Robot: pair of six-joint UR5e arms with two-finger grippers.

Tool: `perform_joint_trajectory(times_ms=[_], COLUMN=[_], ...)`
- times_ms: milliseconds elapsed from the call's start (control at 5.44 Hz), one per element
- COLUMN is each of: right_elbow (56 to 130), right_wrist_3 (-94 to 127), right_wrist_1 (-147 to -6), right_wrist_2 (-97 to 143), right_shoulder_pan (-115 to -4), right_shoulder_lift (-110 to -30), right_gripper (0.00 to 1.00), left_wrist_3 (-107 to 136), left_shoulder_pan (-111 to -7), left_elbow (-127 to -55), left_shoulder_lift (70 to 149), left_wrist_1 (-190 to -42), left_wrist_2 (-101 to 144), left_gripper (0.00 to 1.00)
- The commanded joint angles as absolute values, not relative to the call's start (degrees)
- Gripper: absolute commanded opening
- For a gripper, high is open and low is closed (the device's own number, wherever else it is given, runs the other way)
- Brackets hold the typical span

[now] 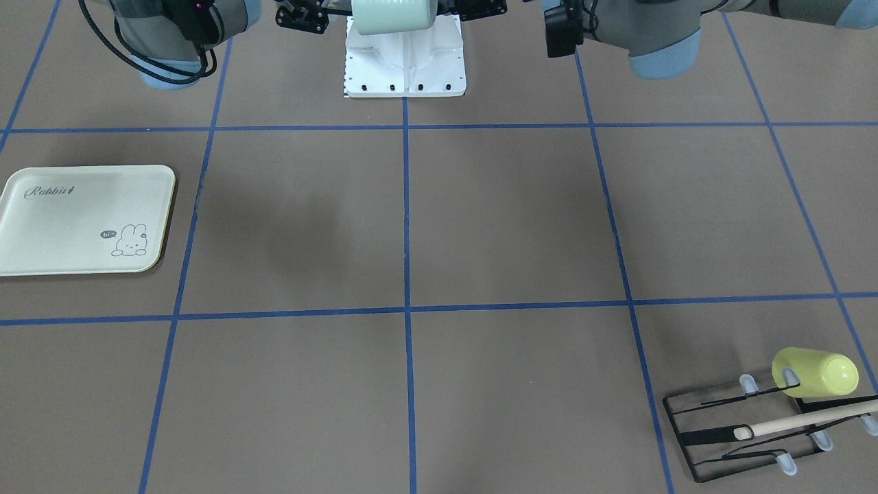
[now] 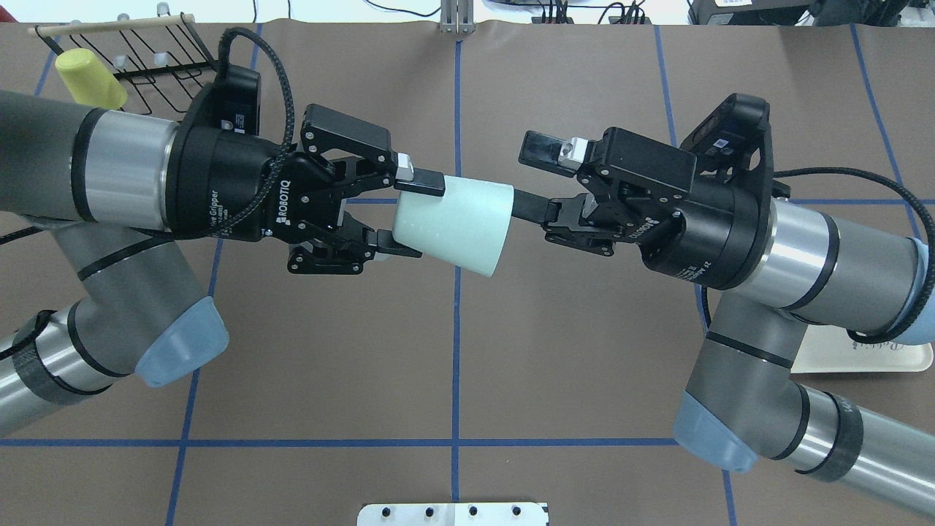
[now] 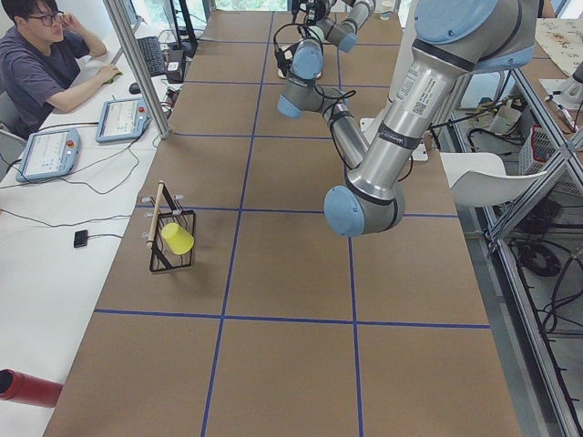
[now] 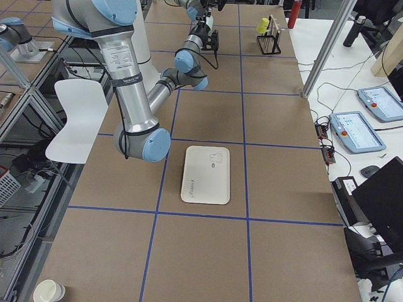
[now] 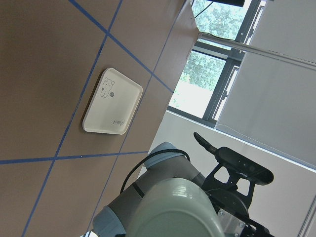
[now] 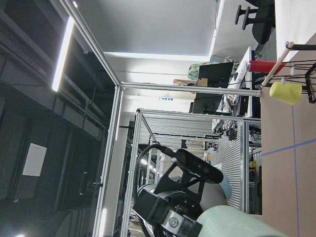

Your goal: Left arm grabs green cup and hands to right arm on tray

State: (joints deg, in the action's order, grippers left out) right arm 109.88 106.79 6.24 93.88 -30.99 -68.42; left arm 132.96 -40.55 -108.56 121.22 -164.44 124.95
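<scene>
Left claw [image 2: 410,217] is clamped on the base end of the green cup [image 2: 453,223]. The cup lies sideways in the air above the counter [image 2: 453,351], mouth toward the right claw [image 2: 537,179]. Right claw fingers are spread apart, one at the cup's rim. The tray [image 1: 82,219] lies flat on the counter, well apart, on the right arm's side.

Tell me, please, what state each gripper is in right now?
Left gripper: shut on the green cup, held above the table.
Right gripper: open, one finger at the cup's mouth, not yet gripping.
</scene>
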Motion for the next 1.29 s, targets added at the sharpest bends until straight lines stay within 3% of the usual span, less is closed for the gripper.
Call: perform_joint_trajectory(times_ms=[0, 368, 1103], right_elbow=[109.6, 110.0, 112.0], right_wrist_3=[106.8, 106.9, 106.7], right_wrist_1=[6.0, 5.8, 0.8], right_wrist_2=[93.7, 93.8, 95.4], right_shoulder_pan=[-30.7, -30.2, -29.2], right_shoulder_lift=[-68.4, -68.4, -67.7], right_gripper=[0.9, 0.89, 0.72], left_wrist_3=[133.1, 133.1, 133.1], left_shoulder_pan=[-40.4, -40.4, -40.3], left_elbow=[-108.8, -108.6, -108.7], left_shoulder_lift=[121.3, 121.6, 121.6], left_wrist_1=[-164.4, -164.4, -164.4], left_wrist_2=[124.8, 124.7, 124.8], left_gripper=[0.0, 0.0, 0.0])
